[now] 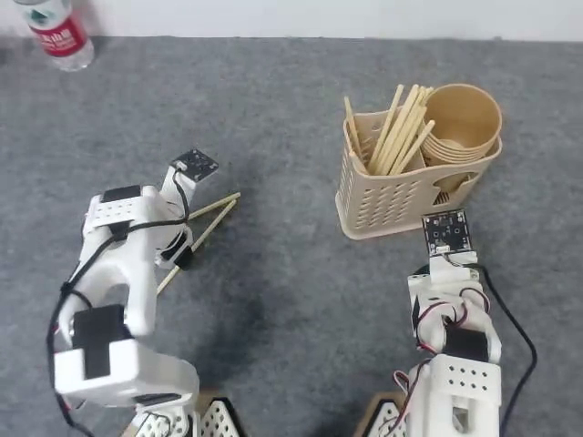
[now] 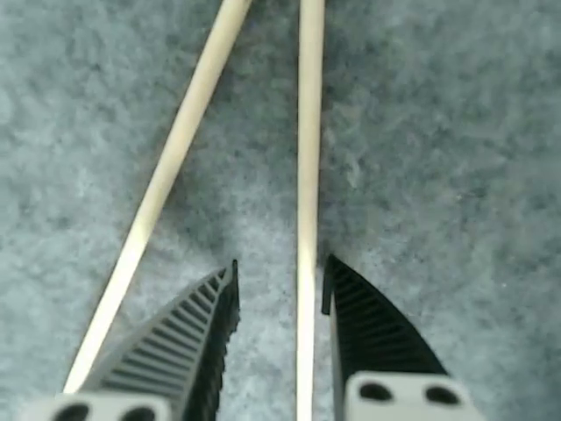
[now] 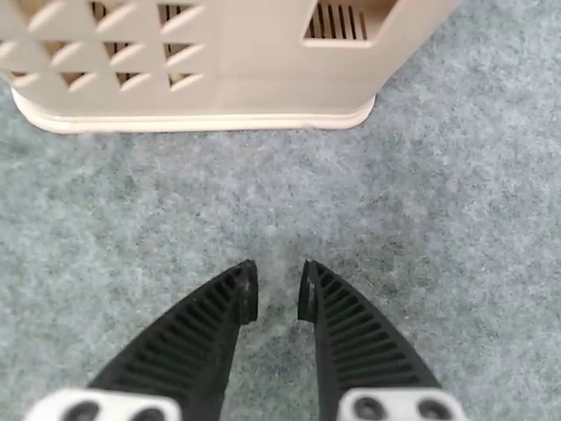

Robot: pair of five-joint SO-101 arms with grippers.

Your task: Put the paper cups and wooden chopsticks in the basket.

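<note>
Beige basket (image 1: 383, 205) (triangle-pierced wall), pale wooden chopsticks (image 2: 308, 132), tan paper cups (image 1: 465, 118), speckled grey carpet (image 1: 291, 300)

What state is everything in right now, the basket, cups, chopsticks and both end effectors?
basket, upright, partly filled
cups, stacked, inside the basket
basket chopsticks, standing on end, leaning
loose chopsticks, two, lying flat on the table
left end effector, open, low over the table, one loose chopstick between its fingers
right end effector, slightly open, empty, near the basket
</note>
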